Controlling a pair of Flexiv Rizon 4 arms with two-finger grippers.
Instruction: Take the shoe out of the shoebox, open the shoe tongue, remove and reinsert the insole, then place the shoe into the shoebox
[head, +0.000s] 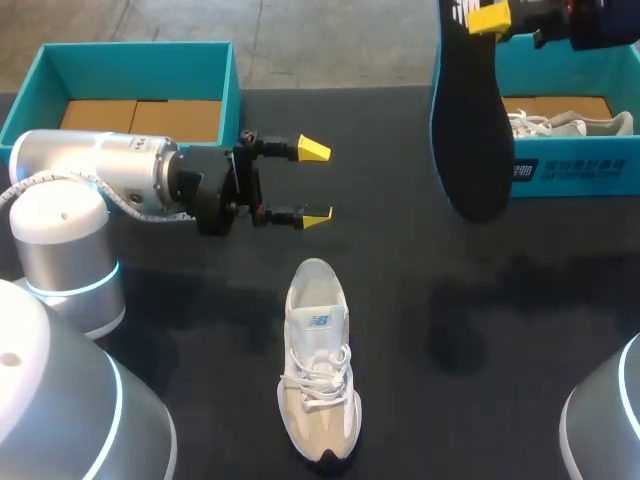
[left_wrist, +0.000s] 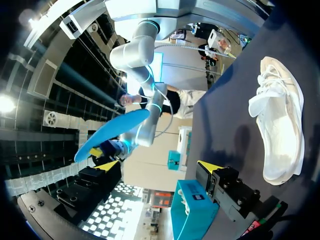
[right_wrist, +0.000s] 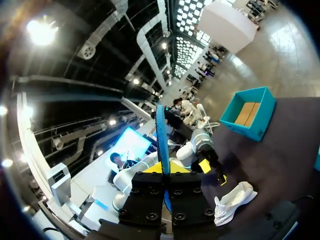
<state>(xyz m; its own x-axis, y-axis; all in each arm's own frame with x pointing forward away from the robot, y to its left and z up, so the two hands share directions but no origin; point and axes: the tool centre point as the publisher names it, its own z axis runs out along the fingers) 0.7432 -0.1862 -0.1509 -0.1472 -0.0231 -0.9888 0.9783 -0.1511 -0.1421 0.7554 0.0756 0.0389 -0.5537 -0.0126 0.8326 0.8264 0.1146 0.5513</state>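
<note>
Above right shoebox (head: 580, 172), right fingers (head: 488, 17) clamp hanging insole (head: 470, 110); left arm (head: 100, 170) level, left fingers (head: 313, 149) wide apart, empty.

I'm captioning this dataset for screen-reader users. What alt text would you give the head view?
The right gripper holds a dark insole hanging over the table, in front of the right shoebox, which has another shoe in it. A white shoe lies mid-table; the left gripper, open, hovers just beyond it, near the left shoebox.

Blue logo on the shoe (head: 319, 365) tongue, white print on the right shoebox (head: 600, 172) wall, neither readable.
</note>
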